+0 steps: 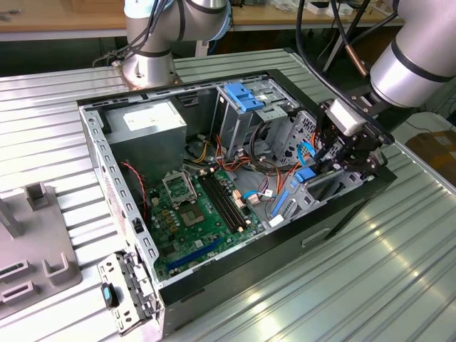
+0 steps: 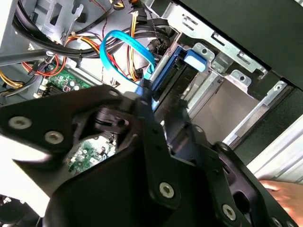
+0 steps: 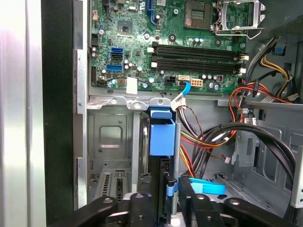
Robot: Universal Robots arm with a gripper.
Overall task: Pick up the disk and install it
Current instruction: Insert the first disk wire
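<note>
Open computer case (image 1: 107, 153) lying on its side on the ribbed metal worktop (image 1: 370, 278), green motherboard (image 1: 199, 206) exposed on the case floor. Hand (image 1: 343, 153) lowered into the metal drive bay (image 3: 111, 142) at the end of the case towards the exterior view's right, far from the grey power supply (image 1: 146, 128). Disk (image 3: 162, 137) standing on edge in the bay slot, blue rail and tab uppermost, partly sunk between the bay walls and not judged fully seated. In the first wrist view, fingers (image 3: 139, 203) drawn in on either side of the disk's thin edge, so hand taken as clamped on the disk, though contact itself is partly hidden by the blue tab. Main risk: cables. Blue ribbon cable (image 2: 124, 40) and the red, yellow and black wire bundle (image 3: 203, 137) hanging just beside the slot; likely to be pinched between disk and bay wall, or dragged by the hand's knuckles, if anything shifts sideways. Second risk: tilt. Rail out of line with the slot guides would probably jam part-way and load the fingers, possibly letting the disk slip in the grip. Third: little room between hand and bay sheet metal, so a scrape or collision against the bay lip is plausible.
</note>
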